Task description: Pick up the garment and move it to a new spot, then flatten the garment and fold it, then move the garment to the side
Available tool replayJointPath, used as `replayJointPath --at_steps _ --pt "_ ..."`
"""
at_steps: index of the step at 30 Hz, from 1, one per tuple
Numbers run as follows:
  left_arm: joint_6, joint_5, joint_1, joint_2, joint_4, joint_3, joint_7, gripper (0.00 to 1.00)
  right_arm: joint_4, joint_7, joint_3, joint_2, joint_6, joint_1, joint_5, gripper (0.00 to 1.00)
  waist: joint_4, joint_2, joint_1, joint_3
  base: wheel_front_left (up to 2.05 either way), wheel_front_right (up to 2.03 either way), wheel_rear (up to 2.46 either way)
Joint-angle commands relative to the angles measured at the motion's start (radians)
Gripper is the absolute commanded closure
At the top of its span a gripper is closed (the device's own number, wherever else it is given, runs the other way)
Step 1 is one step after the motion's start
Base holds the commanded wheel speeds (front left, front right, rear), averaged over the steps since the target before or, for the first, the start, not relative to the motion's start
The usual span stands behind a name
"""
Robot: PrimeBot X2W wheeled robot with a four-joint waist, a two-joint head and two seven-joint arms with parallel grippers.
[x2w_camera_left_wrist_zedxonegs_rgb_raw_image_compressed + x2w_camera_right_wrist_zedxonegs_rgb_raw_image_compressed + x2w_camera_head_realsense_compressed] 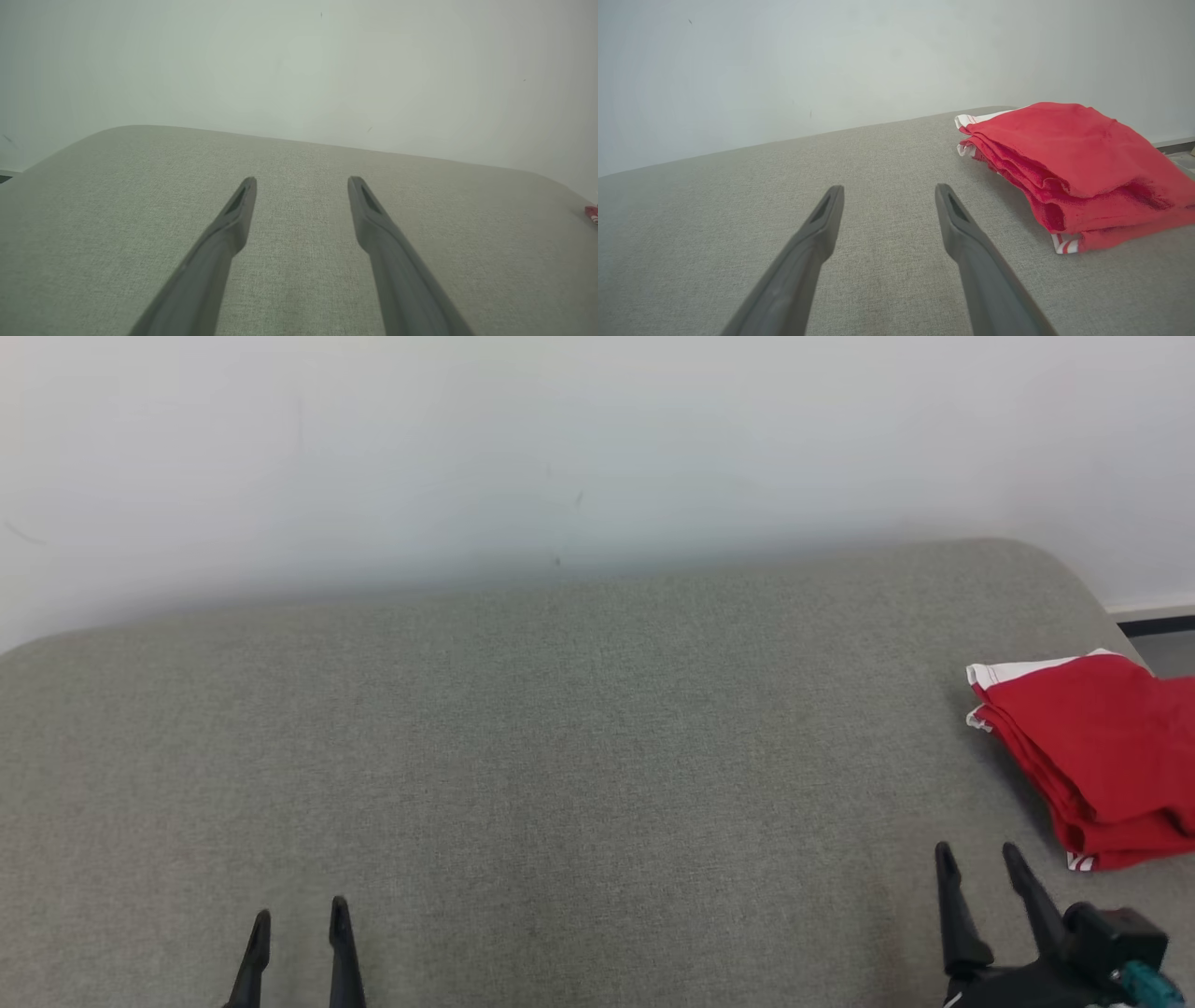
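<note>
The garment (pixel 1097 751) is red with white striped trim and lies folded in a stack at the far right of the grey fabric surface (pixel 560 756). From the right wrist it appears as a layered red pile (pixel 1078 163) to the right of the fingers. My right gripper (pixel 980 854) hovers open just left of and nearer than the garment, apart from it, with nothing between its fingers (pixel 822 219). At the lower left my left gripper (pixel 299 915) stands open and empty over bare fabric. A sliver of red garment (pixel 592 213) peeks in at the left wrist view's right edge.
A plain white wall (pixel 560 448) runs behind the surface. The surface has rounded far corners, and a strip of floor (pixel 1162 639) shows past its right edge beside the garment. Bare grey fabric stretches from the left across the middle.
</note>
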Motion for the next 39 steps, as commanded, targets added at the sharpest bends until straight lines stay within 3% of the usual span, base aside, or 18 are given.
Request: replayJointPath --at_steps 1,6,15,25,39 --pt "0.008 -0.015 0.017 -0.001 0.026 0.01 -0.002 0.0 0.002 -0.022 -0.02 0.037 -0.003 0.026 -0.018 0.0 0.012 0.0002 0.0002 -0.016 0.0 0.0 0.0" --pt "0.029 -0.027 0.03 -0.001 0.079 0.031 -0.002 0.0 -0.006 -0.043 -0.038 0.113 -0.003 0.064 -0.073 0.0 0.007 0.0002 0.0002 -0.034 0.0 0.0 0.0" --pt "0.025 -0.017 0.05 -0.002 0.117 0.061 -0.002 0.0 -0.016 -0.035 0.019 0.138 -0.003 0.066 -0.125 0.0 0.014 0.0002 0.0002 -0.049 0.0 0.0 0.0" --pt "-0.072 0.013 0.055 -0.001 0.111 0.072 -0.002 0.0 -0.031 -0.026 0.039 0.142 -0.003 0.079 -0.14 0.0 0.058 0.0002 0.0002 -0.048 0.0 0.0 0.0" --pt "-0.074 0.026 0.05 -0.002 0.113 0.096 -0.002 0.0 -0.039 -0.016 0.042 0.144 -0.003 0.081 -0.149 0.0 0.058 0.0002 0.0002 -0.04 0.0 0.0 0.0"
